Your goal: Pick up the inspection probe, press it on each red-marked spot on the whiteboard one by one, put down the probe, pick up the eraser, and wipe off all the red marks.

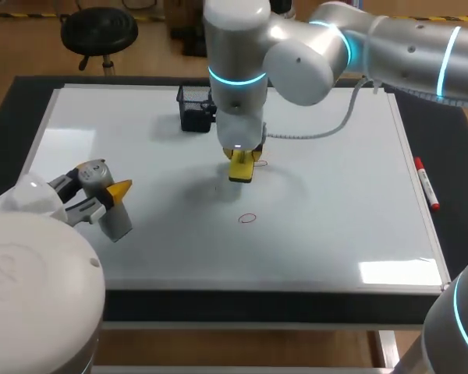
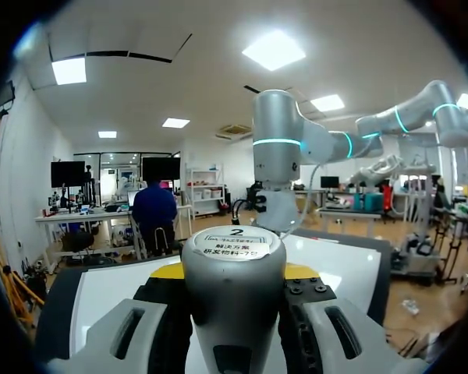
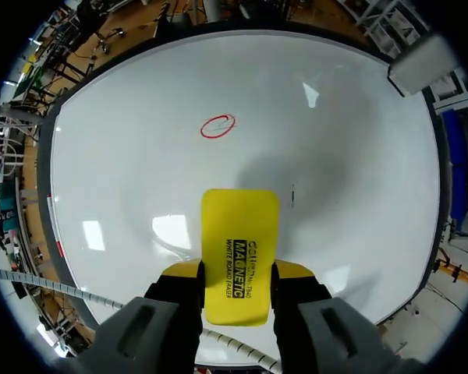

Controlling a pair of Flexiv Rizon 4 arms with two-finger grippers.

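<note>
My left gripper [image 1: 108,195] sits high over the whiteboard's [image 1: 335,226] left side, shut on the grey cylindrical probe [image 1: 115,220]. In the left wrist view the probe [image 2: 234,265], with its labelled round cap, fills the gap between the fingers of the left gripper [image 2: 235,273]. Over the board's middle my right gripper [image 1: 242,164] is shut on the yellow eraser [image 1: 241,173], which is held in the air above the surface. In the right wrist view the eraser [image 3: 240,257] juts out between the fingers of the right gripper [image 3: 238,284]. A red circle [image 3: 217,126] lies ahead of the eraser. The same red circle [image 1: 248,218] is nearer the front edge.
A black mesh basket [image 1: 195,109] stands at the back of the board, just behind the right arm's wrist. A red marker [image 1: 426,183] lies along the board's right edge. A faint red trace [image 1: 262,164] shows beside the eraser.
</note>
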